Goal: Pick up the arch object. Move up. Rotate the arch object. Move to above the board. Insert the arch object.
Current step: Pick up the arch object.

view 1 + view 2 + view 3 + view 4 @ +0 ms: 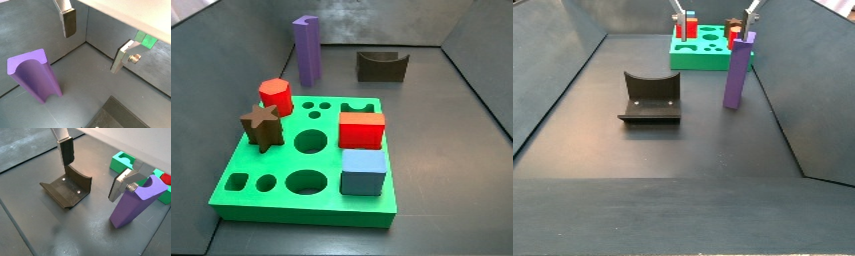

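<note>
Two silver fingers [65,150] of the end effector [93,170] hang spread wide and empty beside the upright arch object [137,203], just behind the board [305,185]; a careless descent could topple the slim block.

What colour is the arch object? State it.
Purple; the arch object shows best in a side view, standing upright, with the open gripper above it.

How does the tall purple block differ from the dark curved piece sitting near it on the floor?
The tall purple block stands upright and slim, while the dark brown-black curved piece is squat and wide. The purple block has a narrow groove at its top; the dark piece has a broad curved cut-out. Both rest on the grey floor, off the green board, untouched by the open gripper hanging above them.
</note>
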### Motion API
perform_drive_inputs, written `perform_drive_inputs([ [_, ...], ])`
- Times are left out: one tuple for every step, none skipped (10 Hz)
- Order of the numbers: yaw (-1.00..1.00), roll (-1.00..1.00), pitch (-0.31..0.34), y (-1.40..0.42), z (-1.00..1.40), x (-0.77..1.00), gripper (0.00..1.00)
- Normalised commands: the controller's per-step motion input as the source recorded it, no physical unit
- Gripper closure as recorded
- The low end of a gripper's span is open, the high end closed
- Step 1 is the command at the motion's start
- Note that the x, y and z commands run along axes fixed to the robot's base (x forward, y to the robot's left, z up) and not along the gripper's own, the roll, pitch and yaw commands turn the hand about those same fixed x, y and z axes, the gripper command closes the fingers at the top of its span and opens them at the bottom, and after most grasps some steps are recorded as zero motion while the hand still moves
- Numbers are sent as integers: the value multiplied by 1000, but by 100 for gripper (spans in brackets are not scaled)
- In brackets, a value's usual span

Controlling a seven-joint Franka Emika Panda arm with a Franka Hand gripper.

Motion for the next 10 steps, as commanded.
perform_drive_inputs([
  [-363,0,-84,-151,0,-709,0],
  [-660,4,0,-186,0,-354,0],
  [-623,53,0,-240,0,-363,0],
  [-623,3,0,-317,0,-277,0],
  [-583,0,-1,-529,-120,-131,0],
  [-449,0,-37,-700,-251,-157,0],
  [-363,0,-36,-763,-260,-217,0],
  [-391,0,-34,-651,-386,-311,0],
  [-386,-27,-4,-311,-506,-603,0],
  [-360,-76,0,-157,-554,-700,0],
])
